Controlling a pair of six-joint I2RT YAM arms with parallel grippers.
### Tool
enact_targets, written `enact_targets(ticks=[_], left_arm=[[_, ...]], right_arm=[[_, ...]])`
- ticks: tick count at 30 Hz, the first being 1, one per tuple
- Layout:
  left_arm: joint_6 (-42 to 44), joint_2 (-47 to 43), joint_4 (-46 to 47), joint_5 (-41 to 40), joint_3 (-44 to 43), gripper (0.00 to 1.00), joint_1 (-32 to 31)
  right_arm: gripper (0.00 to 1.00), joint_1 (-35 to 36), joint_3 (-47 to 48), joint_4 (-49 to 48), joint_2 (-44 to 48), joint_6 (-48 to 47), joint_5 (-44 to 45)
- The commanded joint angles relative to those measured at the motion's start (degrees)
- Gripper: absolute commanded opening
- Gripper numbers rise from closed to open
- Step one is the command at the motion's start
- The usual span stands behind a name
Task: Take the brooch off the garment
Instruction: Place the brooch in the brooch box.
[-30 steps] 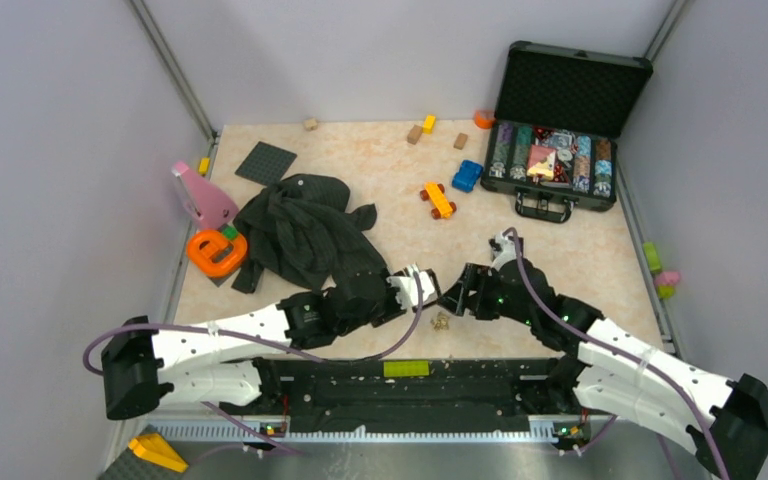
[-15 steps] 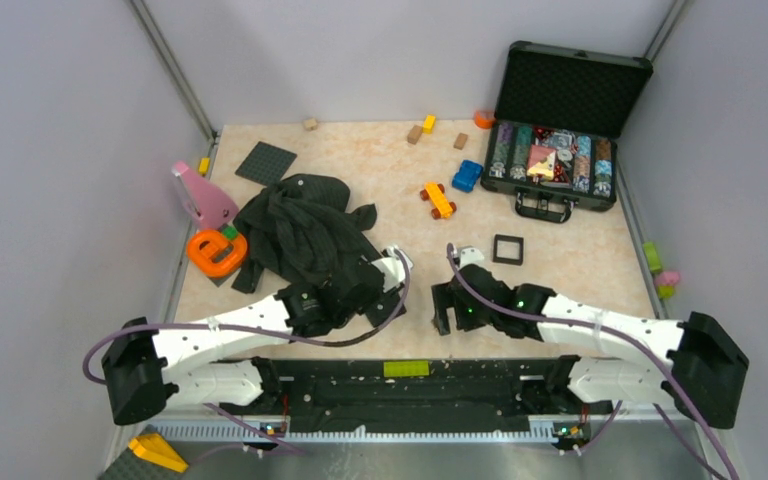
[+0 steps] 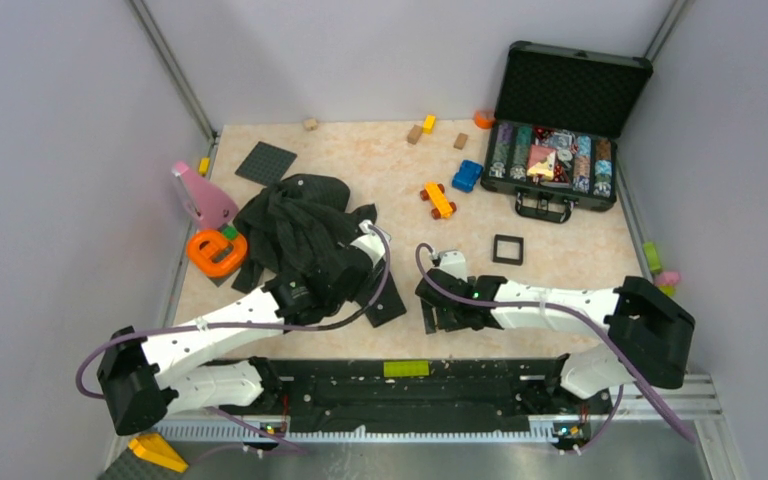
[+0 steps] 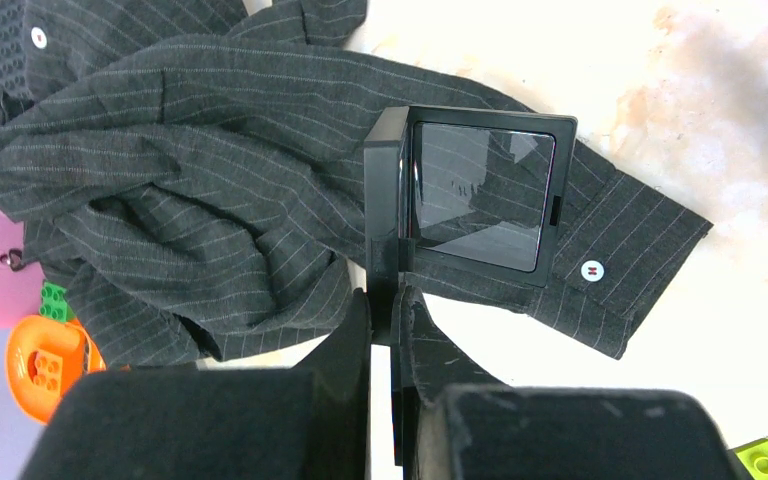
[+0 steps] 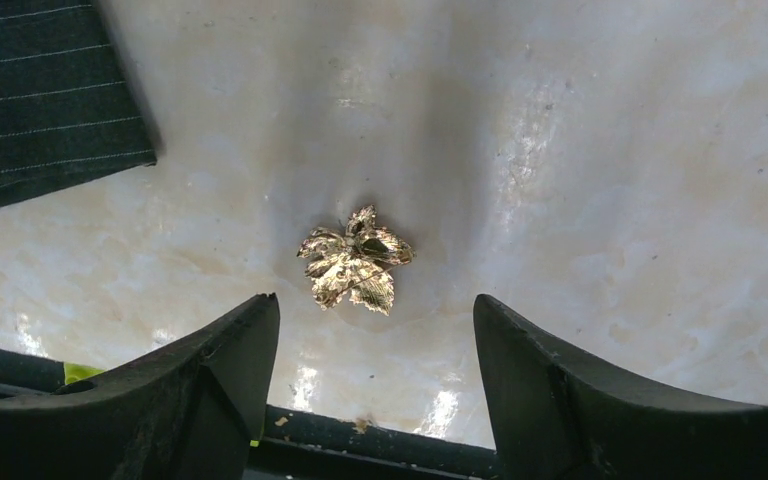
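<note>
The brooch (image 5: 357,258), a small gold leaf, lies alone on the marble tabletop, apart from the garment. My right gripper (image 5: 372,300) is open, with one finger on each side just short of it; in the top view (image 3: 438,305) it hides the brooch. The garment (image 3: 300,225), a dark pinstriped shirt, lies crumpled at the left; its cuff (image 5: 40,110) shows at the right wrist view's top left. My left gripper (image 4: 385,300) is shut on a black square box (image 4: 480,195) with a clear window, held over the shirt's buttoned cuff (image 4: 600,270). In the top view the left gripper (image 3: 365,268) is at the shirt's near edge.
An open black case of poker chips (image 3: 555,160) stands at the back right. A black square frame (image 3: 507,249) lies right of centre. An orange toy car (image 3: 438,200), blue toy (image 3: 467,176), pink piece (image 3: 200,195), orange ring (image 3: 217,250) and dark baseplate (image 3: 265,162) surround the shirt.
The two grippers have parted. The left one drew back up-left to the shirt with the box. The right one came down over the brooch, uncovering the black square frame.
</note>
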State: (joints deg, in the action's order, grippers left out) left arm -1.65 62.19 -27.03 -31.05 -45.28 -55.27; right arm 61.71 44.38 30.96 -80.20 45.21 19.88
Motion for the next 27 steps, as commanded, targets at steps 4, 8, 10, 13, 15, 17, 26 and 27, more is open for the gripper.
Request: enact_targets(ticks=[4,8,10,13,15,17,26,27], left_arm=[[-3.91,0.68,-0.77,-0.76,-2.93,0.0,1.26],[-3.71,1.24,-0.76,0.12,-3.19,0.0,1.39],[-3.61,1.42,-0.68,0.52,-3.15,0.0,1.39],[-3.38,1.57,-0.51,0.82,-3.17,0.0,1.43],[-3.3,1.61,-0.4,1.11,-3.14,0.0,1.48],[-3.2,1.57,-0.4,1.15,-3.21,0.0,1.48],[-3.03,0.83,-0.31,1.43,-2.91,0.0,1.48],[-3.07,0.78,-0.31,1.43,-2.89,0.0,1.45]], right_arm=[[0.67,1.49,3.45,0.78,-3.7,7.08,3.65],[0.65,1.51,2.34,-0.7,-4.43,7.82,2.84],[0.64,1.55,1.97,-1.46,-4.87,7.93,2.5],[0.62,1.56,2.66,-1.59,-6.25,7.71,2.23],[0.61,1.51,3.32,-1.17,-7.53,7.38,2.24],[0.59,1.63,3.91,-0.12,-8.62,7.35,2.54],[0.44,1.78,2.94,-1.3,-8.66,7.68,1.19],[0.42,1.79,2.72,-1.84,-8.08,7.92,1.06]])
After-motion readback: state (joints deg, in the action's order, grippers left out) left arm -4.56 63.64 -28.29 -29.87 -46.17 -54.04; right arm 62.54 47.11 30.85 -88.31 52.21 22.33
